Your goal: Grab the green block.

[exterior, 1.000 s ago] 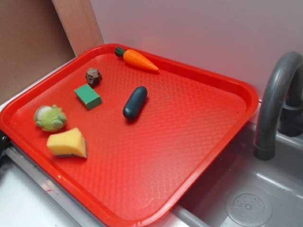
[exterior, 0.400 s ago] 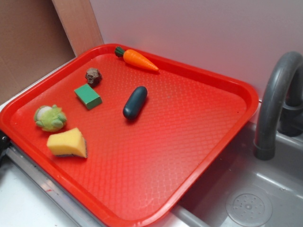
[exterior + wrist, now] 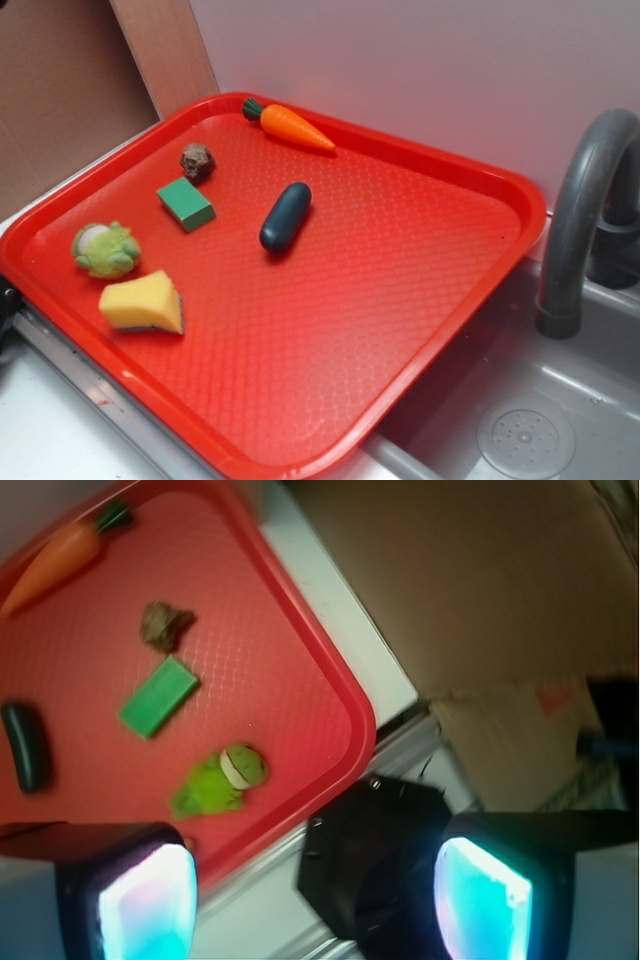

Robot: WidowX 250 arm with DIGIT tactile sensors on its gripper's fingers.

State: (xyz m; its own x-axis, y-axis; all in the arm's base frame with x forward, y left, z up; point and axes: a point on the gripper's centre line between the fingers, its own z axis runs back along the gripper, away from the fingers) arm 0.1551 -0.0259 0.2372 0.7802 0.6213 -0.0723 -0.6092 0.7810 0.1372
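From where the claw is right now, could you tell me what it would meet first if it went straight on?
Probably not the green block. The open claw looks centred over a dark fixture just outside the red tray; depth is unclear.

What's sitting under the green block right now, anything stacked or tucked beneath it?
The green block lies flat on the red tray, nothing stacked on or under it that shows. The patch beneath it is covered. The tool is open, not over it.
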